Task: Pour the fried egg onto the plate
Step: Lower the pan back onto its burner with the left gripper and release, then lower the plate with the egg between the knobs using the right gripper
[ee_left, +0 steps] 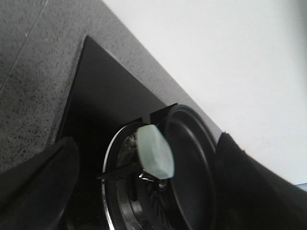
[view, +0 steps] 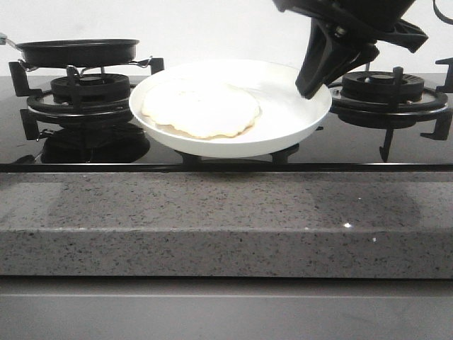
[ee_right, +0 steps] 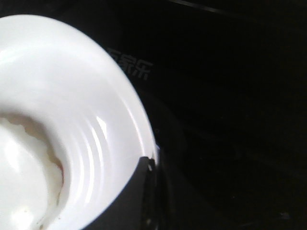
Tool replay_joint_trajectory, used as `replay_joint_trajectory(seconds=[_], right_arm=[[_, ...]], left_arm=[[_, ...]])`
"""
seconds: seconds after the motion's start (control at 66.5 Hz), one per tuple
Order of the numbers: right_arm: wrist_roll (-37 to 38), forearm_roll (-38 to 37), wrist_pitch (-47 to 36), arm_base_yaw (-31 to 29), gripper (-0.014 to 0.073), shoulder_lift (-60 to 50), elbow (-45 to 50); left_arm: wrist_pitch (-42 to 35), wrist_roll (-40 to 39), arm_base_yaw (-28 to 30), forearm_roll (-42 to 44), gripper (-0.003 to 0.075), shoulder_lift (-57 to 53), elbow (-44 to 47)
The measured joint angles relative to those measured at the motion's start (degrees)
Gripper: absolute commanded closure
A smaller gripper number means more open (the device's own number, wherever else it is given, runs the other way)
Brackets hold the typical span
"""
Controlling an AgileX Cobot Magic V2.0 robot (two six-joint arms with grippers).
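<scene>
The fried egg (view: 200, 108) lies flat in the left half of the white plate (view: 283, 113), over the middle of the stove. My right gripper (view: 311, 88) comes down from the upper right and is shut on the plate's right rim. In the right wrist view a dark finger (ee_right: 136, 196) overlaps the plate (ee_right: 72, 96) at its rim, with the egg (ee_right: 21, 167) beside it. The left gripper (ee_left: 144, 158) is open; its fingers stand wide on either side of the pale green handle end (ee_left: 156, 151) of the black frying pan (ee_left: 192, 167), without touching it.
The black frying pan (view: 78, 49) sits on the left burner (view: 88, 95). A second burner (view: 386, 92) with a black grate is at the right, behind my right gripper. A grey speckled counter edge (view: 226, 227) runs along the front of the glossy black stove top.
</scene>
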Motion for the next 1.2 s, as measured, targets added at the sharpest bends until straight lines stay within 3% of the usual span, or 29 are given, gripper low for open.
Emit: replay_joint_trajectory(seconds=[0.165,0.316,0.571,0.857,1.023,1.203], right_arm=[[0.0,0.0,0.0,0.0,0.0661,0.0,0.0],[0.0,0.0,0.0,0.0,0.0661,0.0,0.0],[0.0,0.0,0.0,0.0,0.0661,0.0,0.0],[-0.1,0.0,0.0,0.0,0.0661,0.0,0.0],[-0.1,0.0,0.0,0.0,0.0661,0.0,0.0],[-0.1,0.0,0.0,0.0,0.0661,0.0,0.0]], left_arm=[[1.2,-1.8,0.8,4.9,0.0154,-5.5,0.0],[0.5,-4.5,-1.9,15.5,0.0154,-12.7,0.0],[-2.8,-16.3,-12.8,42.7,0.0154,-26.4,0.0],[-2.4,-36.2,-31.3,73.1,0.0154,-35.8,0.4],[-0.2,-44.1,-38.1,84.1,0.0154,-39.3,4.9],[0.2,-47.3,-39.6,88.3,0.0154,-44.5,11.6]])
